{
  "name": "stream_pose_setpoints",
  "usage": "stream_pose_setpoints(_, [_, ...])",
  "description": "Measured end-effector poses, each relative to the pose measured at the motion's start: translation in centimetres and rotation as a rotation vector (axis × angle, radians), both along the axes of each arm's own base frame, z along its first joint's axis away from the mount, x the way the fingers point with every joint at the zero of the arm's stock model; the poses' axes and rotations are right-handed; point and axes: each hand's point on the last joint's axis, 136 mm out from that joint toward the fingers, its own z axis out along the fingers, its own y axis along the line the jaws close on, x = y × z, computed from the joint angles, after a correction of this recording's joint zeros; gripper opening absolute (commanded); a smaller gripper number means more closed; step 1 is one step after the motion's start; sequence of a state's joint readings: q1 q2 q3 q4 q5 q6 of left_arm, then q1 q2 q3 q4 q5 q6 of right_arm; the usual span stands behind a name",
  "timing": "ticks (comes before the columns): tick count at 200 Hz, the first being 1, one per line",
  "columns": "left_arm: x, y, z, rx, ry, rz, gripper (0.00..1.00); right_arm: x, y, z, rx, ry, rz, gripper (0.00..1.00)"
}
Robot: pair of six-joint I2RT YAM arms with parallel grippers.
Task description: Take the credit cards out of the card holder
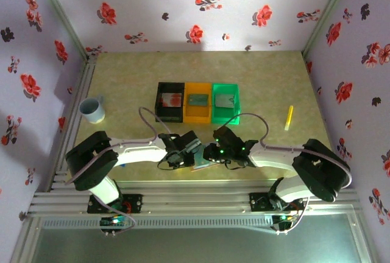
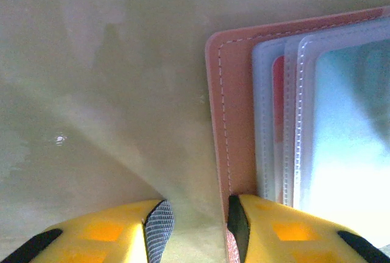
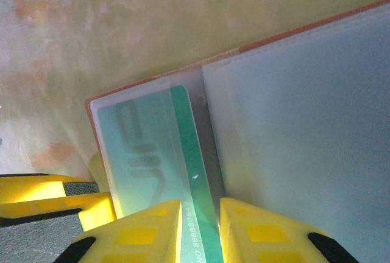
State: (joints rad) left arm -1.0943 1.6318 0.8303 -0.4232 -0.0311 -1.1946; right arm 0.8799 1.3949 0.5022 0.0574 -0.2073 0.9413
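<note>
The card holder (image 2: 234, 123) lies open on the table (image 1: 268, 80), between both arms. The left gripper (image 2: 198, 214) stands partly open, one finger on the cover's edge. The right gripper (image 3: 200, 214) is almost closed, with a green card (image 3: 152, 153) in the narrow gap. It doesn't grip the card yet.

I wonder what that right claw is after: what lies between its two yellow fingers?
In the right wrist view, a strip of the teal card lies between the fingers of the right gripper, on the card holder.
</note>
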Motion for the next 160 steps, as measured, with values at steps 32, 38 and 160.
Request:
stream_pose_setpoints(32, [0.0,0.02,-0.03,0.002,-0.002,0.0,0.37,0.04,0.12,0.07,0.006,-0.002,0.003,0.18])
stream_pose_setpoints(38, [0.0,0.02,-0.04,0.003,-0.002,0.0,0.37,0.05,0.14,0.08,0.006,-0.004,0.005,0.18])
stream_pose_setpoints(160, [-0.02,0.0,-0.11,0.003,-0.001,-0.001,0.37,0.04,0.48,0.32,0.085,-0.05,0.017,0.16])
